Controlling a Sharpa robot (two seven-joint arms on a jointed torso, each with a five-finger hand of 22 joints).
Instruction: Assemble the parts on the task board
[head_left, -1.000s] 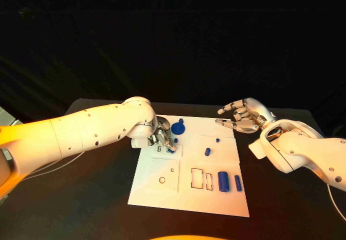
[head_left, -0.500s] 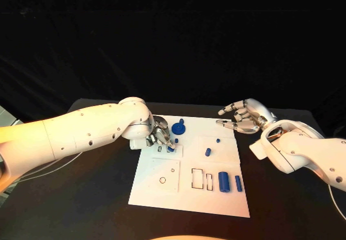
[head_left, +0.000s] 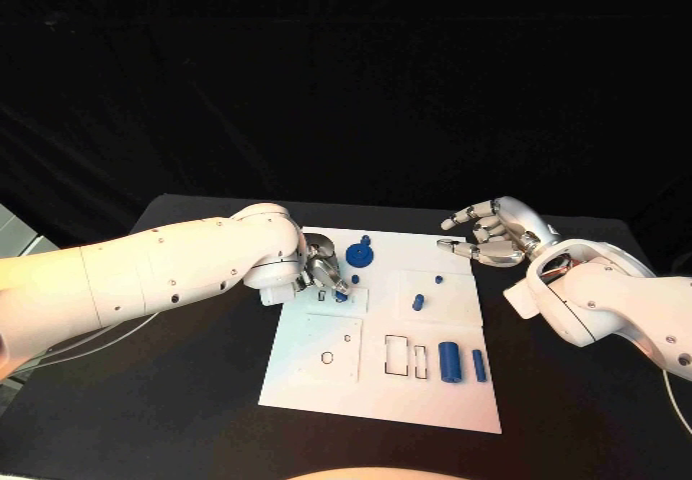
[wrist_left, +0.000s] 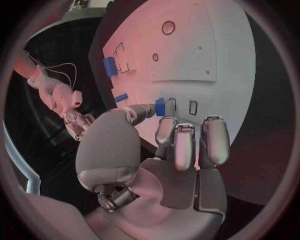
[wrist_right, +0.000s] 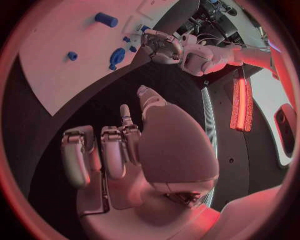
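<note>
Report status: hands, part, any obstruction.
Left hand pinches a small blue part over the task board. Right hand open, off-board. Nothing in the way.

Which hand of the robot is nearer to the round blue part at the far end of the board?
Left. The left hand is right beside the round blue part, over the task board. The right hand hovers off the board's far right corner.

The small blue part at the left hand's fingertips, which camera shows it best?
The left wrist view: the small blue part sits unobstructed beside the left hand. In the head view the fingers partly cover it; the right wrist view shows it tiny.
</note>
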